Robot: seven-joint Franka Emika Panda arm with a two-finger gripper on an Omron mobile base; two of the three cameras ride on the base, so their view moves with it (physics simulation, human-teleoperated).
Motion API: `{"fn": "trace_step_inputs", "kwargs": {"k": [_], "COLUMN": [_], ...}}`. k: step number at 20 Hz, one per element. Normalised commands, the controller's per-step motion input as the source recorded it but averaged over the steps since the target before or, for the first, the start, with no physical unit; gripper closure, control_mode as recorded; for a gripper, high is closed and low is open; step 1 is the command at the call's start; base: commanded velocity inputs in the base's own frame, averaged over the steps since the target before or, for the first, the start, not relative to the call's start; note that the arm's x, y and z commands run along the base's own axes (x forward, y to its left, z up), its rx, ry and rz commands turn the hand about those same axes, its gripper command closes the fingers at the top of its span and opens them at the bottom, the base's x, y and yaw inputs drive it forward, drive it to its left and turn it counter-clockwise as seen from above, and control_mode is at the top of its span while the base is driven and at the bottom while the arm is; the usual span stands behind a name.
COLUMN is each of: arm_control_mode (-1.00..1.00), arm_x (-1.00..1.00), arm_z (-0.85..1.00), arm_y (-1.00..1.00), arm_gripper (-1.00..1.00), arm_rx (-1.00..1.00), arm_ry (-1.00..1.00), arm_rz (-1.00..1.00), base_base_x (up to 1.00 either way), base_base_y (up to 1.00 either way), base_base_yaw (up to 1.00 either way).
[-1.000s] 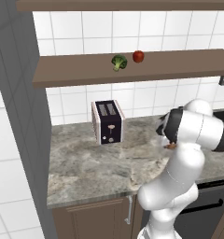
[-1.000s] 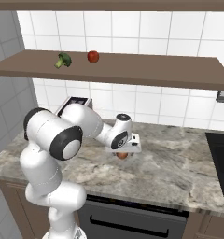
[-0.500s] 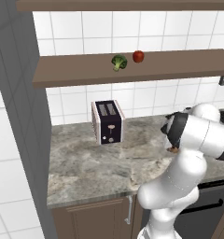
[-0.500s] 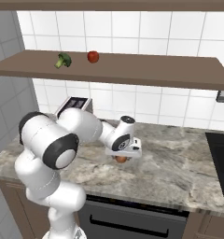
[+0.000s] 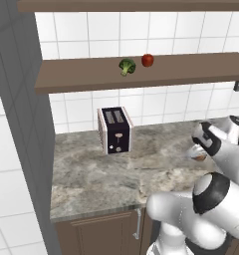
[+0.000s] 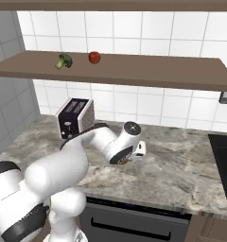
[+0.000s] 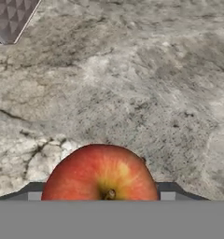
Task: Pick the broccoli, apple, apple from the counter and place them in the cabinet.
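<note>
Left base view: set behind the arm [image 5: 206, 209], to its left, high; faces forward and down over the counter [image 5: 106, 174] toward the tiled wall [image 5: 156, 30]. Middle distance.

Right base view: set behind the arm, to its right, same height and tilt. Middle distance.

Shared by both base views: counter, toaster [image 5: 115, 130], shelf [image 5: 91, 74] carrying broccoli [image 5: 126, 65] and red apple [image 5: 148, 60], tiled wall.

Hand view: set on the hand, looks straight down at the counter. Very close; an orange-red apple [image 7: 100, 172] sits at its lower edge.
</note>
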Motion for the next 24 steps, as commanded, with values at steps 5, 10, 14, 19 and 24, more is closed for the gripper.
{"fn": "trace_step_inputs", "kwargs": {"k": [5, 10, 14, 19, 24], "arm_control_mode": [-1.0, -1.0, -1.0, -1.0, -1.0], "arm_x": [-0.57, -0.46, -0.33, -0.45, -0.6], "arm_z": [1.0, 1.0, 1.0, 1.0, 1.0], "arm_y": [0.2, 0.41, 0.34, 0.04, 0.0], "arm_gripper": [1.0, 1.0, 1.0, 1.0, 1.0], "arm_rx": [-0.12, -0.11, -0.08, -0.03, -0.01], "arm_ry": [-0.35, -0.27, -0.02, 0.06, 0.03], "arm_rz": [0.0, 0.0, -0.01, -0.02, 0.0], "base_base_x": [0.0, 0.0, 0.0, 0.0, 0.0], "base_base_y": [0.0, 0.0, 0.0, 0.0, 0.0], "base_base_yaw": [0.0, 0.0, 0.0, 0.0, 0.0]}}
